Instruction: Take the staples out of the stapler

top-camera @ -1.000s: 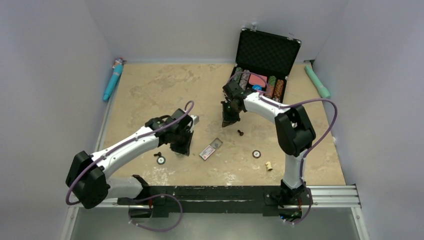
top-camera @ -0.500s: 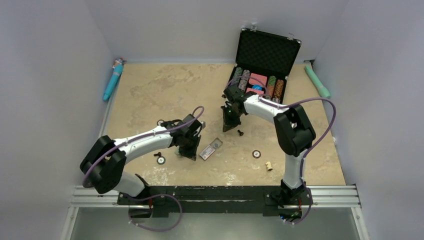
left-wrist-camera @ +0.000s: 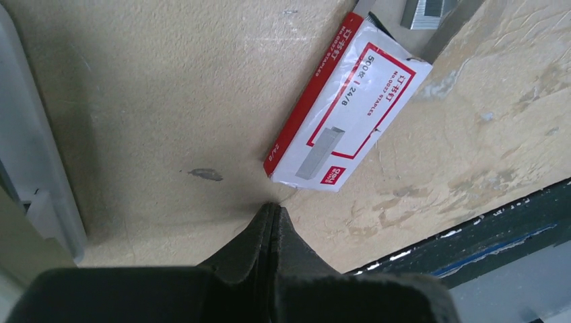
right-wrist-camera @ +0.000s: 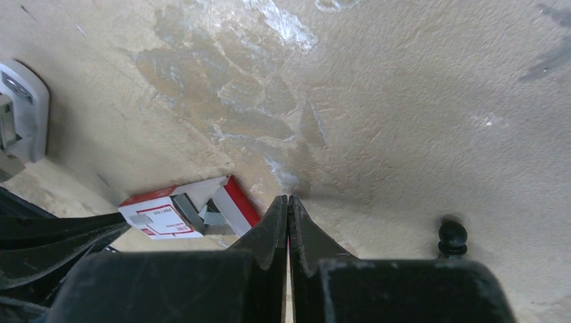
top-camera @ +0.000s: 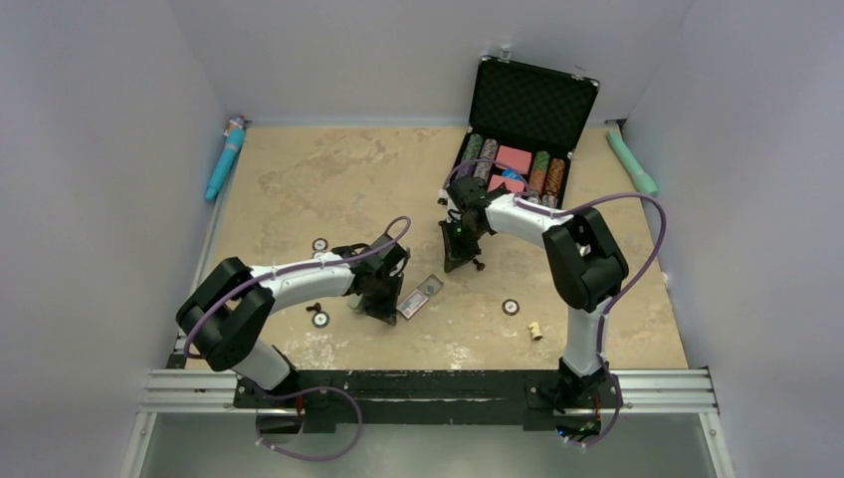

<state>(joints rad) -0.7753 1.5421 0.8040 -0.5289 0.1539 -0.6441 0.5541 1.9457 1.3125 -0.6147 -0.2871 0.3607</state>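
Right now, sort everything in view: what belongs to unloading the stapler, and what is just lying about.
Job in hand: stapler; staples, lying in the staple box, in its open tray.
Lying about: poker chip case; teal tube; mint-green tube; dark knob; round discs.

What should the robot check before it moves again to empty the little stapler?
1. Stapler in sight: ok, it shows at the left edge of the right wrist view.
2. Stapler emptied: cannot tell, only part of it shows.
3. Left fingers ready to grab: not ok, shut on nothing.
4. Right fingers ready to grab: not ok, shut on nothing.
5. Way ahead free: not ok, the red-and-white box lies just ahead of the left fingers.
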